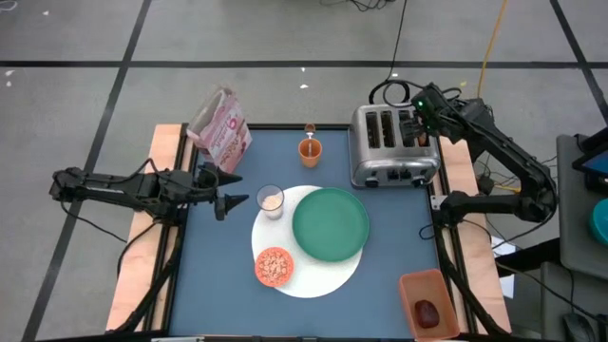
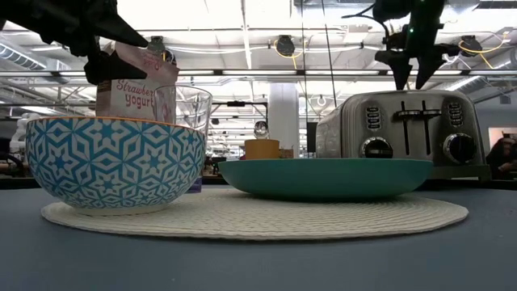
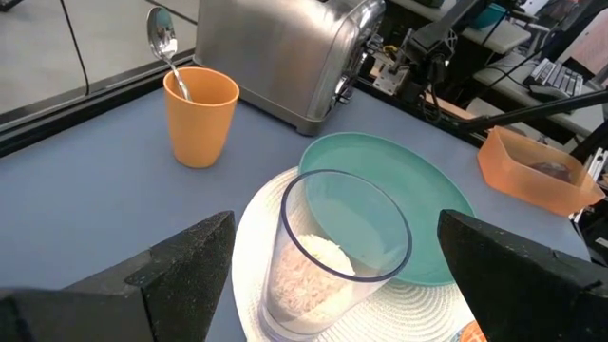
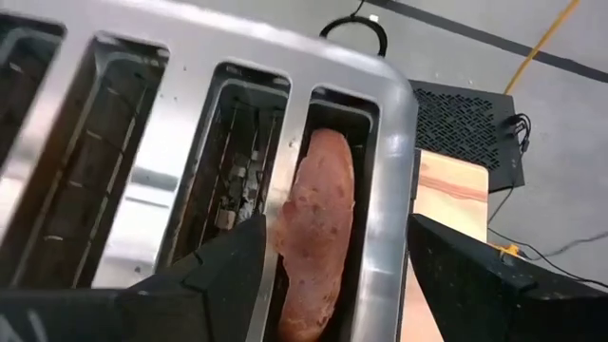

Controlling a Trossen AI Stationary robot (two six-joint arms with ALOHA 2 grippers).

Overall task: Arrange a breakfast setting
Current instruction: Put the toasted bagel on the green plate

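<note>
A round white mat (image 1: 313, 275) bears a green plate (image 1: 330, 223), a small bowl of cereal (image 1: 274, 266) and a glass (image 3: 332, 247) with some white filling. My left gripper (image 3: 337, 228) stands open at the mat's left side, with the glass just ahead between its fingers and untouched. An orange cup (image 3: 199, 114) holds a silver spoon (image 3: 163, 43) upright by its handle end. My right gripper (image 4: 332, 285) hangs open just above the silver toaster (image 1: 394, 142). Its fingers straddle an end slot where a pinkish bagel (image 4: 318, 237) stands on edge.
A pink cereal box (image 1: 220, 128) stands at the table's far left corner. An orange bin (image 1: 432, 299) holding dark red food (image 1: 428, 312) sits at the near right corner. Bare blue table lies along the near edge and between the cup and the mat.
</note>
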